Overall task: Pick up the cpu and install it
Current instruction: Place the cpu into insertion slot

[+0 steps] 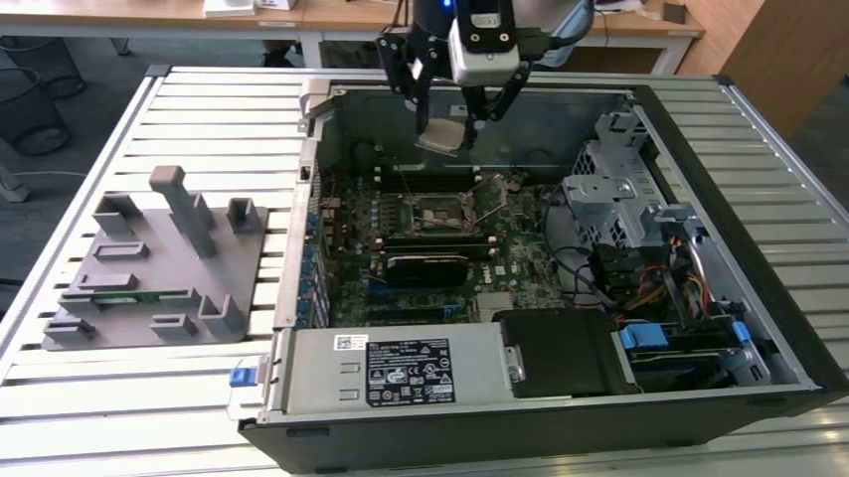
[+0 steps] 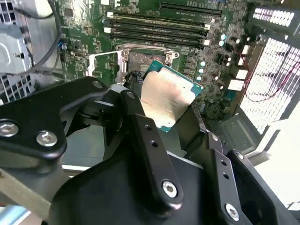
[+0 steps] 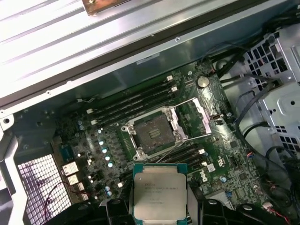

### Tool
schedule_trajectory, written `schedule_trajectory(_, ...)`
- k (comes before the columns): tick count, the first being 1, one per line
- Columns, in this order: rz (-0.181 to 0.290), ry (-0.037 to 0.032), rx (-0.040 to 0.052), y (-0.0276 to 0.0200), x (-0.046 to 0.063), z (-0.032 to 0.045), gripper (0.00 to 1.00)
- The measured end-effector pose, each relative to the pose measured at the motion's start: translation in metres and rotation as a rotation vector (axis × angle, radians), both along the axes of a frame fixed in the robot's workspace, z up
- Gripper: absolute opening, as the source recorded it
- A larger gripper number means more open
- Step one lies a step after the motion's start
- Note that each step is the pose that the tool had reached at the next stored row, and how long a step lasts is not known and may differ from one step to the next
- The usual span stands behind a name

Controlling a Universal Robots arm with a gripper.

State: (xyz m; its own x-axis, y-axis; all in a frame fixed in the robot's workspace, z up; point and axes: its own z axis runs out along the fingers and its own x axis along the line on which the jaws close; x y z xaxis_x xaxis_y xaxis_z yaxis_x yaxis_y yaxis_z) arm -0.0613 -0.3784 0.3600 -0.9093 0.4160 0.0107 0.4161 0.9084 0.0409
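The pincer (image 1: 448, 124) is about half open on the cpu (image 1: 444, 136), gripping the chip by two opposite edges; in the second wrist view its black fingers (image 2: 136, 101) press against the sides of the cpu (image 2: 168, 101), and no gap shows between pad and rim.

The cpu sits right between the fingertips, so nothing separates it from the pincer; its silver-grey top shows plainly in the first wrist view (image 3: 159, 192), with the pincer (image 3: 160, 208) clamped around it.

The relation that matters, as I judge it, is the chip against the open socket (image 1: 438, 211). The cpu hangs in the air above the socket, clear of the board, and offset from it toward the far wall of the computer case (image 1: 558, 437); in the exterior view the chip also looks tilted rather than level with the socket.

The socket (image 3: 154, 132) is bare, its retention frame (image 3: 193, 111) swung open just beside it; memory slots (image 3: 131, 101) run alongside the socket.

Well apart from the socket, outside the case on the slatted table (image 1: 199, 99), stands a grey parts fixture (image 1: 146, 268); installation is not yet done.
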Motion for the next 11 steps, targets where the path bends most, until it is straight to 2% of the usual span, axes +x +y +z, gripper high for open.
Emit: schedule_trajectory(11,-0.147,0.0002,-0.0002,0.0013,0.0000,-0.0012,0.54)
